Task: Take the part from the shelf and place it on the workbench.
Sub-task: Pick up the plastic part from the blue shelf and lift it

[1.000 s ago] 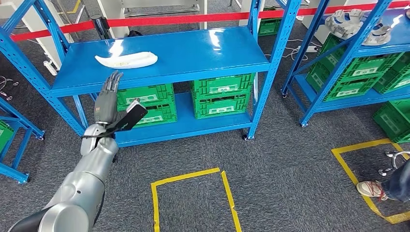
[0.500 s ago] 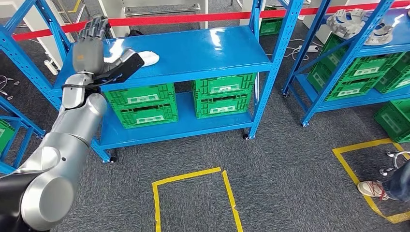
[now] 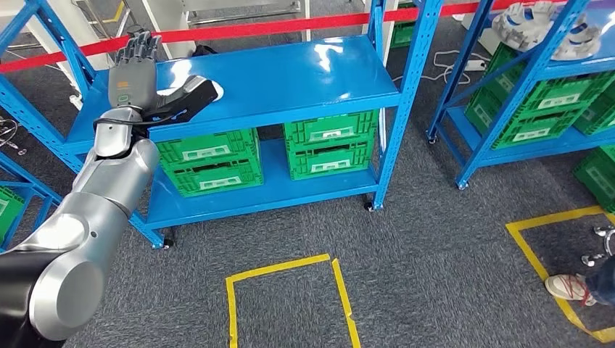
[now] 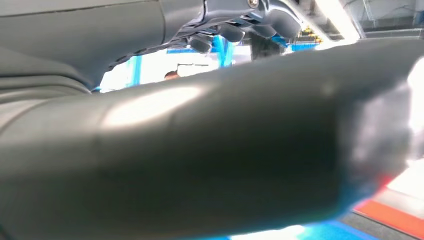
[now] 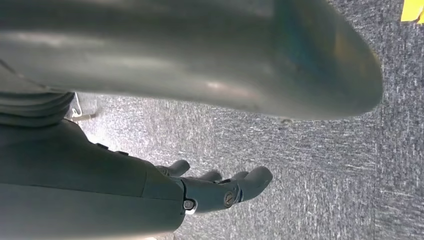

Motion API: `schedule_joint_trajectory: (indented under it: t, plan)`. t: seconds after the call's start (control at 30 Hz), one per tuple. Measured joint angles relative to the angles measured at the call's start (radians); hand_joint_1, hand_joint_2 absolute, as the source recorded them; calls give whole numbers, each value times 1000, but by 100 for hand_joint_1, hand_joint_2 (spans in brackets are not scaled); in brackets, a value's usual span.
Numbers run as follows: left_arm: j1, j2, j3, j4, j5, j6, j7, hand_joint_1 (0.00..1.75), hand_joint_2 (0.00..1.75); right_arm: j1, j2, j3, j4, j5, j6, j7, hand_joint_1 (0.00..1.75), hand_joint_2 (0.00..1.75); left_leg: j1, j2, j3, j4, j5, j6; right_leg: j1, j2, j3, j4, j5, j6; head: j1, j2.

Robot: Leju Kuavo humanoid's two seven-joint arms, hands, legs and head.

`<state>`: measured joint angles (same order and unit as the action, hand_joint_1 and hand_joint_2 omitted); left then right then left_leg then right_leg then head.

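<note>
Part (image 3: 215, 90), white, on blue shelf (image 3: 304, 72) top level, mostly hidden behind left hand (image 3: 134, 76). Left hand over it, fingers spread, nothing grasped. Right hand (image 5: 220, 190) hangs over grey carpet (image 5: 320, 165), loosely uncurled, empty.

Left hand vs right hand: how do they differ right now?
The left hand is raised over the blue shelf, fingers extended and thumb spread, above the white part; the right hand hangs over grey carpet. The left hand's fingers are straight; the right hand's look loosely curled. Both hold nothing.
</note>
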<state>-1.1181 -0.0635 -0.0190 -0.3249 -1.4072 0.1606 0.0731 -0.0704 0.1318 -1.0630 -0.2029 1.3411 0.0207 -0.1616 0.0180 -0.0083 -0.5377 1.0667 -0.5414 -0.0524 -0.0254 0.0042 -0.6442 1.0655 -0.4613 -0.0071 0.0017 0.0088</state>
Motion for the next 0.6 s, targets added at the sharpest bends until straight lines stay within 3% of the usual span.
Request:
schedule_joint_trajectory:
  t: [0.07,0.13,0.17,0.2,0.23,0.3,0.33,0.4,0.5,0.53,0.6]
  plan:
    - [-3,6,-5,2,-1,-3,5,0,0,-1,0,0,0,0,0,-1,0,0,0,4,-59,96,-24,-5,0,2,12,-6,-5,-10,-6,0]
    - [-1,13,-9,6,-2,-13,18,0,0,-2,0,0,0,2,1,-2,0,0,-2,4,-143,214,-62,-5,5,3,23,-9,-13,-19,-9,0]
    - [2,18,-10,9,-2,-20,26,0,0,-2,0,-1,0,2,2,-1,0,0,-3,4,-175,245,-65,-3,9,4,29,-9,-17,-23,-9,0]
    - [5,22,-10,12,-2,-24,33,0,0,-2,0,-1,0,2,3,1,0,0,-6,4,-190,241,-46,3,13,6,35,-9,-22,-25,-10,0]
    - [6,27,-11,13,-2,-26,38,0,0,-2,0,-1,0,3,4,3,0,0,-10,4,-187,201,-6,13,18,8,43,-9,-27,-27,-11,0]
    - [6,36,-11,15,-2,-28,44,0,0,-2,2,-1,1,3,5,8,0,0,-24,5,-152,74,86,41,27,9,58,-11,-37,-30,-10,0]
    - [5,40,-11,16,-2,-29,45,0,0,-2,4,-1,1,3,5,9,0,0,-30,5,-136,21,105,54,29,9,62,-12,-41,-30,-9,0]
    - [4,43,-11,16,-3,-29,47,0,0,-4,6,-1,3,3,6,11,0,0,-37,5,-119,-21,108,66,28,8,63,-15,-46,-23,-10,0]
    - [3,46,-12,15,-3,-31,51,0,0,-6,7,-1,3,3,7,10,0,0,-29,5,-94,-49,124,63,28,4,66,-11,-58,-7,-12,0]
    - [1,46,-13,15,-3,-34,55,0,0,-7,7,-1,3,3,7,10,0,0,-24,6,-85,-60,127,63,29,3,53,14,-71,-2,-10,0]
    - [0,46,-14,17,-2,-41,64,0,0,-9,6,-1,3,3,7,11,0,0,-19,8,-76,-68,124,65,24,2,-8,121,-115,11,-5,0]
